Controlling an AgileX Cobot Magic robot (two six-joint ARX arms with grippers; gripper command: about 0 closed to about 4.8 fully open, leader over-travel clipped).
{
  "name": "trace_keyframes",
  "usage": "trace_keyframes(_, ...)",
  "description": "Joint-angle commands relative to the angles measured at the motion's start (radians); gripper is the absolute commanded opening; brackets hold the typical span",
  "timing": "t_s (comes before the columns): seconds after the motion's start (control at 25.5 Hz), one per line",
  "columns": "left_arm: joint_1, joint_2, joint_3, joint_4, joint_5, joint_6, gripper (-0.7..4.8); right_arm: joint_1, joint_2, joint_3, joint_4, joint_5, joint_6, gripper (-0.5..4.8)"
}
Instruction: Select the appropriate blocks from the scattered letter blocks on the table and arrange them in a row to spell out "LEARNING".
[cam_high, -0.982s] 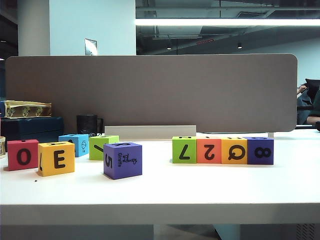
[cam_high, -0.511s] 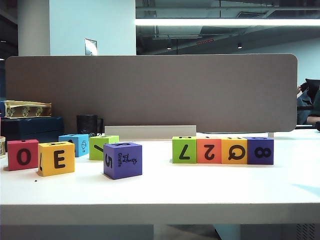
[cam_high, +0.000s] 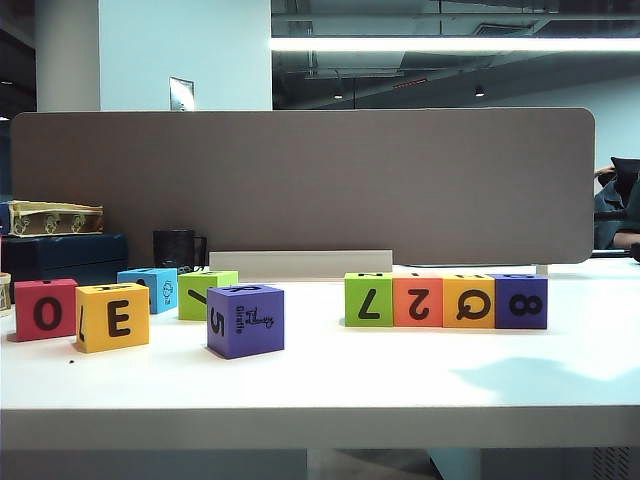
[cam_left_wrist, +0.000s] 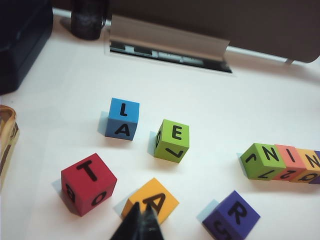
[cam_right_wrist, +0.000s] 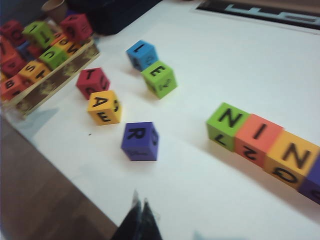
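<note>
- Left hand (cam_left_wrist: 141, 223) hanging over the wide white flat bench (cam_high: 330, 385), fingers pressed together, gripping nothing, high above the bench and well clear of the yellow matte cube w/ "A" on top (cam_left_wrist: 150, 203).
- Right hand (cam_right_wrist: 139, 217) hanging near the bench's front edge, tips pressed together, empty, near the purple "R" cube (cam_right_wrist: 140, 141).
- Green, coral-red, orange and purple cubes (cam_high: 445, 300) sitting touching in a row at right.
- Blue "L" cube (cam_left_wrist: 122, 118), green "E" cube (cam_left_wrist: 171, 140) and red "T" cube (cam_left_wrist: 88, 183) lying apart at left.

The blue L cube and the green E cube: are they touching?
Apart. The left wrist view shows bare white table between the blue cube and the green E cube.
</note>
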Motion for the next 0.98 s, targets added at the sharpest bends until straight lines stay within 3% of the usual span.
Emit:
trace_keyframes(0.04, -0.002, 0.076, 0.053, 0.012, 0.018, 0.011, -0.06, 0.042, 0.037, 0.033, -0.006, 0.003, -0.03, -0.03)
trace_keyframes(0.55, -0.004, 0.307, 0.124, 0.037, 0.02, 0.086, -0.06, 0.129, 0.132, 0.136, -0.085, 0.05, -0.074, -0.03)
trace_keyframes(0.98, -0.126, 0.495, 0.16, 0.148, 0.014, 0.091, -0.06, 0.13, 0.164, 0.224, -0.152, 0.077, -0.101, -0.03)
